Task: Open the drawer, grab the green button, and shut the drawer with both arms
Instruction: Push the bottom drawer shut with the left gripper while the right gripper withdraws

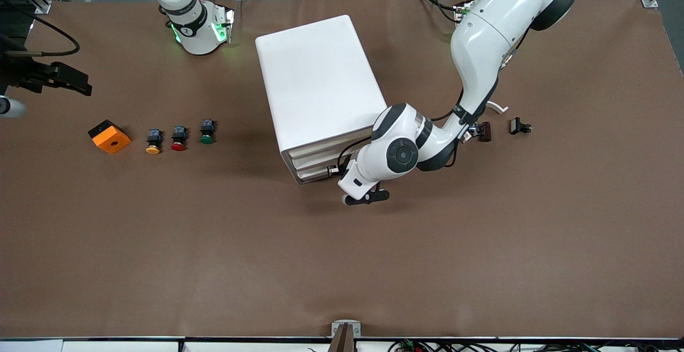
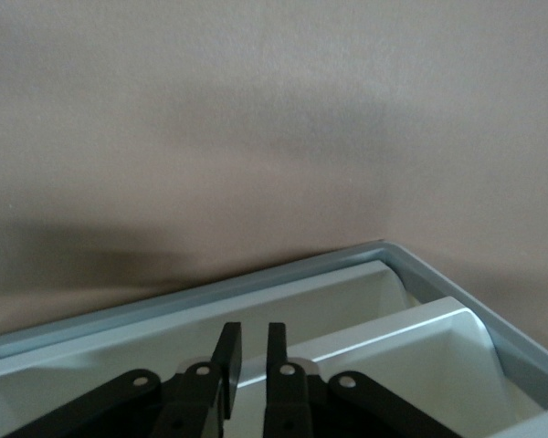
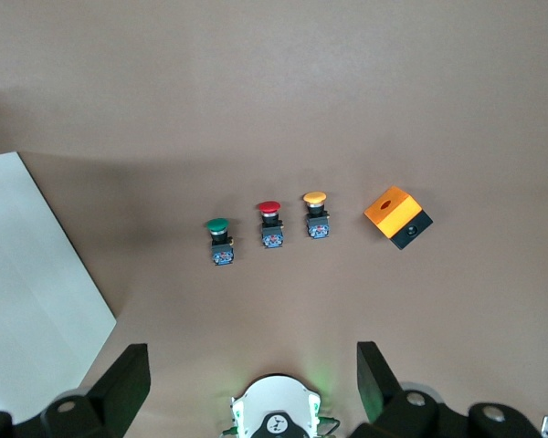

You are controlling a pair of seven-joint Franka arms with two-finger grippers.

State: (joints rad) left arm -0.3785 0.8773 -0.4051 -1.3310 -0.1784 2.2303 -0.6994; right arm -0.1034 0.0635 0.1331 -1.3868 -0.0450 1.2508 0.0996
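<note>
The left gripper (image 2: 248, 365) sits low at the front of the white cabinet (image 1: 315, 82), at the middle drawer. In the left wrist view its two black fingers (image 2: 226, 360) stand close together with a narrow gap between them, just over the drawer's pale front edge. Whether they pinch the lip or merely stand beside it is hard to tell from this angle. The drawer looks at most barely pulled out in the front view.

The right gripper (image 3: 251, 383) waits high over the right arm's end of the table, jaws spread wide and holding nothing. Below it, on the brown table (image 1: 342, 261), three push buttons lie in a row. The green button (image 3: 220, 239) lies nearest the cabinet, well apart from the left gripper. The red button (image 3: 270, 223) is next to it, then the yellow button (image 3: 315, 213). An orange block (image 3: 397, 217) with a dark hole lies just past the yellow one, farthest from the cabinet.
</note>
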